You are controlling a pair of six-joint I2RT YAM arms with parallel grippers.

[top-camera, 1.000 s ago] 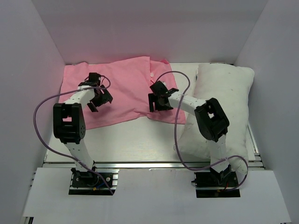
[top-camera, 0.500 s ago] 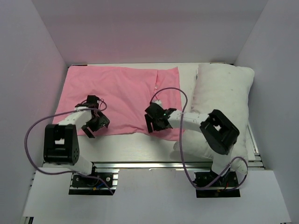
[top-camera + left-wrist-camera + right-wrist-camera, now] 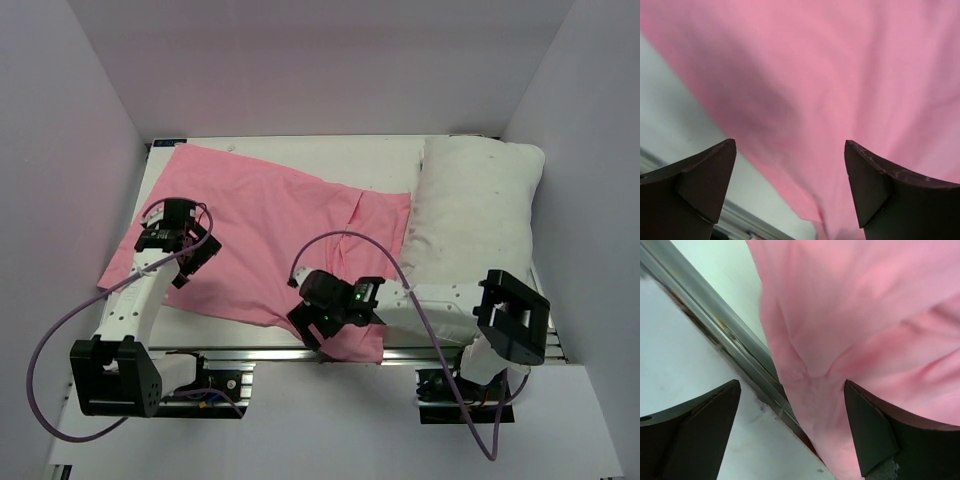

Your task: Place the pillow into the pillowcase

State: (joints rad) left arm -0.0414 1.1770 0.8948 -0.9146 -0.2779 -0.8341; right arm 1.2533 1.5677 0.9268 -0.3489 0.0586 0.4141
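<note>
Wide white tabletop (image 3: 330,150), with a bare strip open along the far edge. The big matte pink fabric pillowcase (image 3: 270,225) lies spread slantwise from the far-left corner to the near side. Its near corner is draped over the grey metal front rail (image 3: 710,322). The plump white rectangular pillow (image 3: 480,210) lies lengthwise down the right side, touching the pillowcase's right edge. The left gripper (image 3: 790,145) has its jaws wide apart over the pillowcase's left part, gripping nothing. The right gripper (image 3: 791,385) is spread too, above that draped corner.

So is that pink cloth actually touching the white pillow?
Touching. The top view shows the pillowcase with its right edge against the left side of the pillow, no table showing between them.
</note>
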